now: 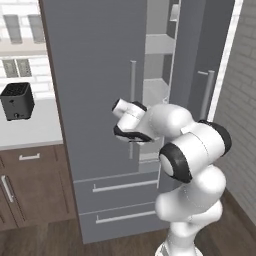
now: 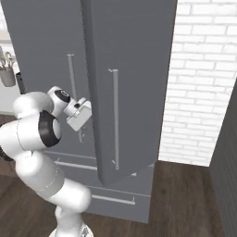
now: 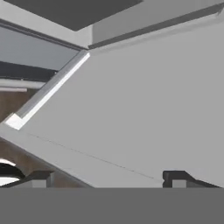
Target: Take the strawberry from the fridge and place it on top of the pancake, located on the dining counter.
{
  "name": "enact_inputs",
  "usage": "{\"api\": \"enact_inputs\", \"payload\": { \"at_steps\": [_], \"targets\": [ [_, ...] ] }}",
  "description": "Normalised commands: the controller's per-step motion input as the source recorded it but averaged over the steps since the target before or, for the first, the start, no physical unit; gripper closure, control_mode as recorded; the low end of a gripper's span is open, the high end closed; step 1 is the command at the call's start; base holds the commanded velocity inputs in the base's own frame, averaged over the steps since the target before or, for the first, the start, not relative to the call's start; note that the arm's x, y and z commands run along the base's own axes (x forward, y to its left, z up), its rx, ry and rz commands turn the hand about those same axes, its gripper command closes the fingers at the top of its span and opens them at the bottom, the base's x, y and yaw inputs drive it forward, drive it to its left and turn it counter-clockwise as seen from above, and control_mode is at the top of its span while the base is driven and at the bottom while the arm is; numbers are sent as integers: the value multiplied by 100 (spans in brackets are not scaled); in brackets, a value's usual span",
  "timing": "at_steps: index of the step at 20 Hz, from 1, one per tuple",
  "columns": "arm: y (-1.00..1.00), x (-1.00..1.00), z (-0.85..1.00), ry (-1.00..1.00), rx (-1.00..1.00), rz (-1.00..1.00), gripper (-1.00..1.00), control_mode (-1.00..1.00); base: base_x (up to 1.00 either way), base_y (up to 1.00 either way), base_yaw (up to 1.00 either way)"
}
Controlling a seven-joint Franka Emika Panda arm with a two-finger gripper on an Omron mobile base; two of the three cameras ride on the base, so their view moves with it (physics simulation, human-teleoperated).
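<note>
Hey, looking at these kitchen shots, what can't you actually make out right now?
- Fridge contents: left base view shows a narrow slice of pale shelves through the part-open right door; no fruit can be made out.
- Fridge interior, right base view: the swung-out door blocks it entirely.
- Gripper, hand view: jaws stand wide apart with nothing between them; the grey panel ahead is too close to identify.
- Utensil holder: cut off by the left edge.

White brick wall (image 2: pixel 203 83), dark wood floor (image 2: pixel 185 199), brown cabinets (image 1: pixel 30 185), black toaster (image 1: pixel 17 101)
</note>
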Motion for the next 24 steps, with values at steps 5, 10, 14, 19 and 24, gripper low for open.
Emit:
{"api": "enact_inputs", "payload": {
  "at_steps": [5, 10, 14, 19, 24],
  "targets": [
    [-100, -52, -24, 0, 0, -10, -100, -100, 0, 0, 0],
    [-100, -64, -9, 0, 1, -13, -100, -100, 0, 0, 0],
    [-100, -43, 0, 0, 5, -15, -100, -100, 0, 0, 0],
    [-100, -35, 3, 0, 16, -11, -100, -100, 0, 0, 0],
    [-94, -25, 16, 0, 30, -7, -100, -100, 0, 0, 0]
  ]
}}
